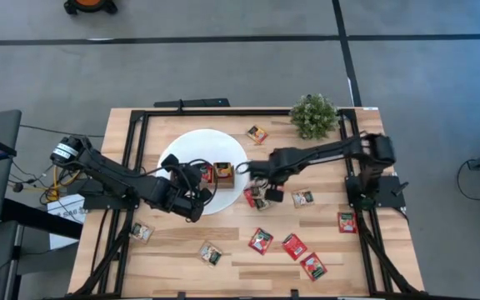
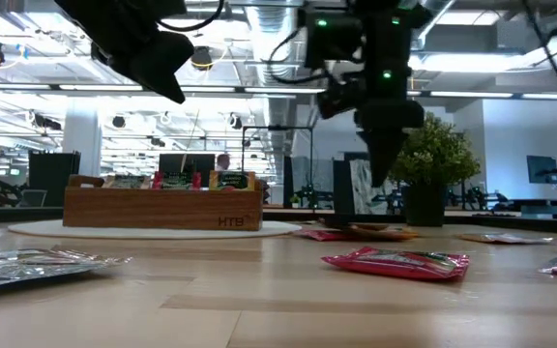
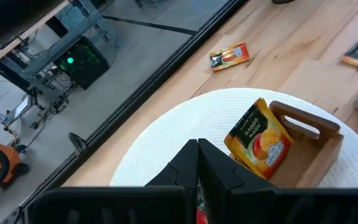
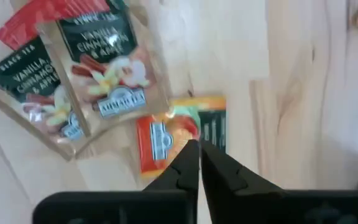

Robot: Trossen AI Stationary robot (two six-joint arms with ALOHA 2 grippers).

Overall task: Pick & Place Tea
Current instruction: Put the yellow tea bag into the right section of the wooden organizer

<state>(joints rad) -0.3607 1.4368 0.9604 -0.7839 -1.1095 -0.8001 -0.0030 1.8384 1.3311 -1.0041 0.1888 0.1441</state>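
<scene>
Over the white disc (image 1: 192, 150) at counter left, the left gripper (image 1: 197, 177) hangs closed and empty beside the wooden tray (image 1: 222, 177), which holds an orange-yellow mango sachet (image 3: 260, 140). Right of it, the right gripper (image 4: 199, 152), closed on nothing, points at an orange sachet (image 4: 166, 137) lying flat directly under its tips, beside two vanilla sachets (image 4: 107, 68). The left arm is nearer; more sachets lie scattered toward the counter's right.

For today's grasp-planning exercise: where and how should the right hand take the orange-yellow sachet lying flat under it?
Grip the flat orange-yellow foil tea sachet across its free edge, coming straight down. It lies flat on the light wooden table, and two vanilla sachets crowd its other side.
</scene>
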